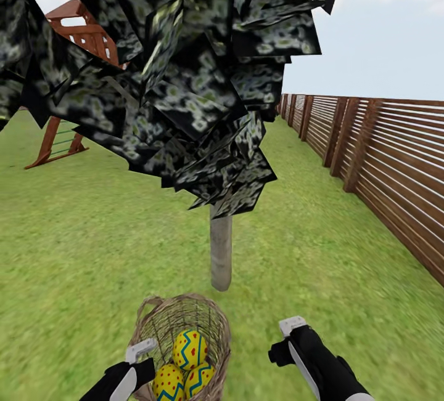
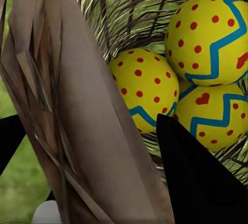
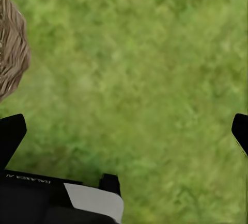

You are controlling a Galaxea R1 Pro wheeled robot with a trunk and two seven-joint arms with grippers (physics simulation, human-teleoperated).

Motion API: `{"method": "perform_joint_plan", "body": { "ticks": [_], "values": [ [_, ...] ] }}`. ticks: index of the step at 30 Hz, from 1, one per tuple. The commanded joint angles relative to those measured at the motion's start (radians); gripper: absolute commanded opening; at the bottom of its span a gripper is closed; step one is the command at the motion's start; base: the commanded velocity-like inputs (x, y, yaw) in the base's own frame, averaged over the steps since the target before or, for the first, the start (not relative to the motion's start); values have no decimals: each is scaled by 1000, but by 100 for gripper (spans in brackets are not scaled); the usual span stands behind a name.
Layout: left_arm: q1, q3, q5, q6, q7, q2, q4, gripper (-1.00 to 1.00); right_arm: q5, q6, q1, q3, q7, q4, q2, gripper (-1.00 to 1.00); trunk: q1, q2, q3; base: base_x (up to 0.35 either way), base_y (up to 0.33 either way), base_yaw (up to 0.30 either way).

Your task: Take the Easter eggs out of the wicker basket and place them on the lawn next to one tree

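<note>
All three Easter eggs (image 1: 185, 367) remain inside the wicker basket (image 1: 155, 315); tree (image 1: 221, 253) at 12 o'clock. Left gripper (image 2: 88, 172) straddles the rim; right gripper (image 3: 124, 131) spread wide, empty.

Even, bright daylight fills the head view, with a pale hazy sky (image 1: 382, 25) and no clear sun direction. The lawn (image 1: 92, 234) carries almost no cast shadows; the trunk (image 1: 221, 252) leaves none on the grass. The foliage (image 1: 185, 74) renders as dark, blotchy flat cards, low in resolution. The fence (image 1: 382, 148) is sharp far off and stretches toward the near right edge. In the left wrist view the eggs (image 2: 144, 87) are crisp and saturated, while the wicker basket (image 2: 62, 110) rim close by smears. The right wrist view's grass is soft and mottled.
</note>
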Motion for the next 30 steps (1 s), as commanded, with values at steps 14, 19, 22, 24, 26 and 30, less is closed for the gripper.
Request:
{"method": "perform_joint_plan", "body": {
  "ticks": [14, 19, 22, 24, 26, 30],
  "values": [
    [0, 4, 8, 6, 3, 3, -3, -100, 0, 2, -1, 24, 0, -1, 0, 100, -53, 97, 42, 0, 0, 295],
    [0, 4, 8, 6, 1, 4, -3, -100, 0, 1, -1, 24, 0, -1, 0, 100, -73, 132, 58, 0, 0, 295],
    [0, 4, 8, 6, 1, 4, -3, -100, 0, 1, -1, 24, 0, -1, 0, 100, -84, 153, 67, 0, 0, 295],
    [0, 4, 8, 6, 1, 4, -3, -100, 0, 1, -1, 24, 0, -1, 0, 100, -92, 167, 74, 0, 0, 295],
    [0, 5, 8, 6, 1, 4, -3, -100, 1, 1, -1, 24, 0, -1, 0, 100, -99, 181, 80, 0, 0, 295],
    [0, 5, 8, 6, 1, 4, -3, -100, 0, 1, -1, 24, 0, -1, 0, 100, -115, 209, 92, 0, 0, 295]
  ]
}}
